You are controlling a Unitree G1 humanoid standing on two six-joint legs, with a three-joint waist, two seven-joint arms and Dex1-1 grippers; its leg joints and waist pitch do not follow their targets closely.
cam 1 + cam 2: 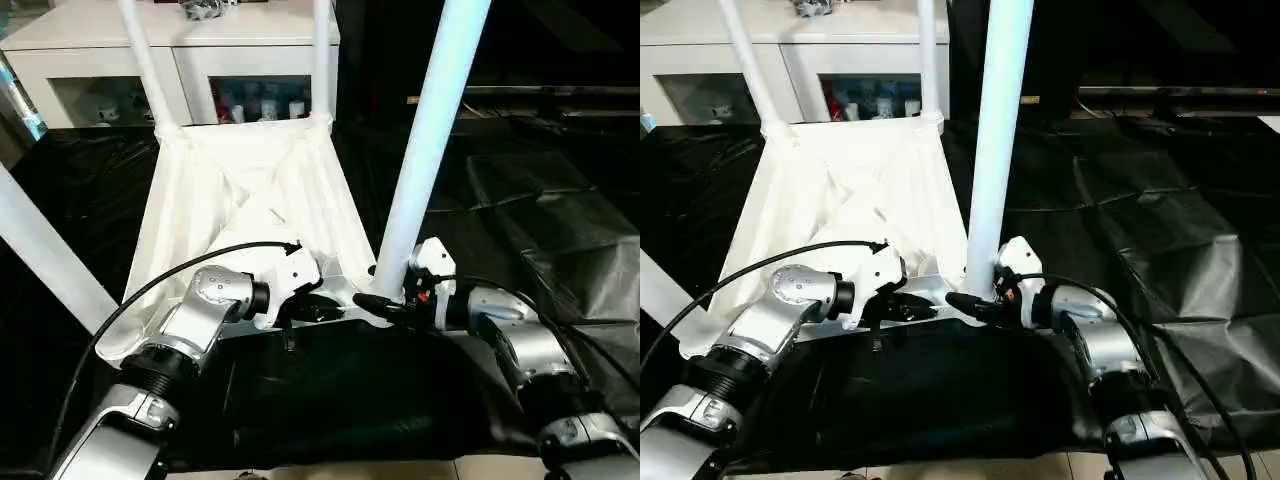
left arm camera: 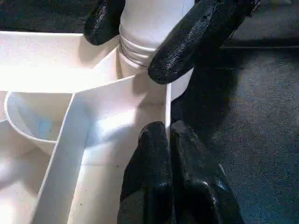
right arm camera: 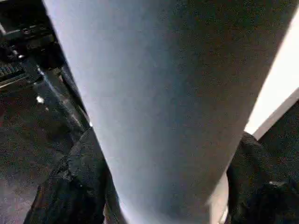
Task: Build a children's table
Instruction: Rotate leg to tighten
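I'm seeing my silver left arm's black two-fingered gripper pinching closed, my right black gripper clamping closed, both forearms angling inward.

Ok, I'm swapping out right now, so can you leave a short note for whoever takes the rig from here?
Left claw: shut on the rim of the upside-down top, at the near right corner.
Right claw: shut on the base of the near right leg, at its socket.
Done: two far legs stand in their sockets; the near left leg also rises from its corner.
Left: whether the held leg is fully seated cannot be told. Check it, release, turn the table upright.
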